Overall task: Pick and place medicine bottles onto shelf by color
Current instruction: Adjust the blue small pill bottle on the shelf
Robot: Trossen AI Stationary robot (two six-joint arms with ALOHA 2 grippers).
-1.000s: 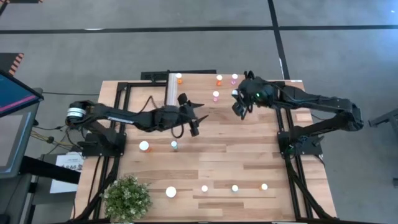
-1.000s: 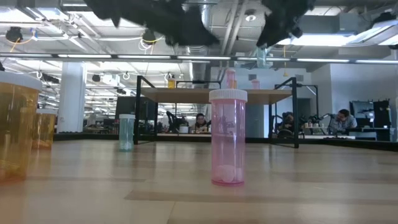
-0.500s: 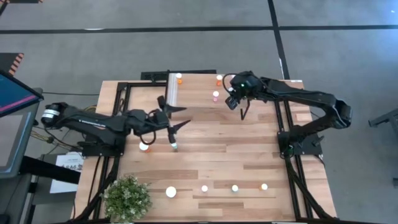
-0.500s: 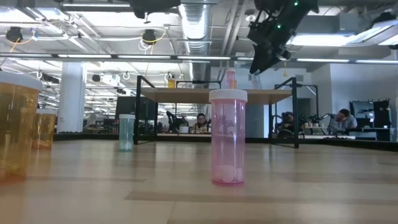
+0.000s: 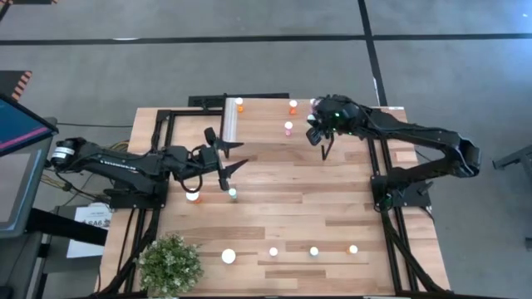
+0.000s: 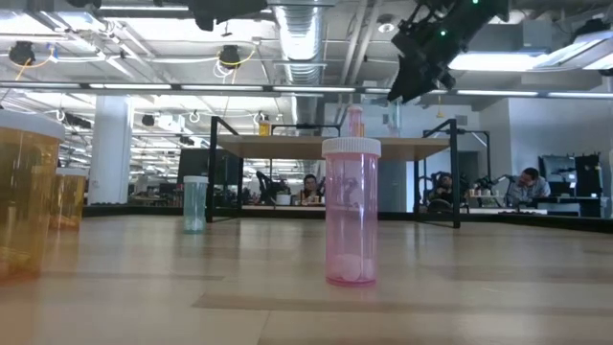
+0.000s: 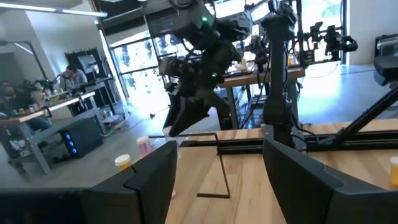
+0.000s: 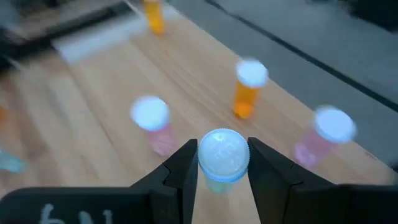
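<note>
White-capped green medicine bottle sits clamped in right gripper, upper frame, for shelf placement; left gripper open.

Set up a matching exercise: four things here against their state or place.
1 left gripper
2 right gripper
3 plant
4 shelf

A at the table corner
B fingers open, empty
C carries a pink bottle
D shut on a teal bottle

Pairs: 1-B, 2-D, 3-A, 4-C

Wooden tabletop, small potted plant, seated people at far desks
</note>
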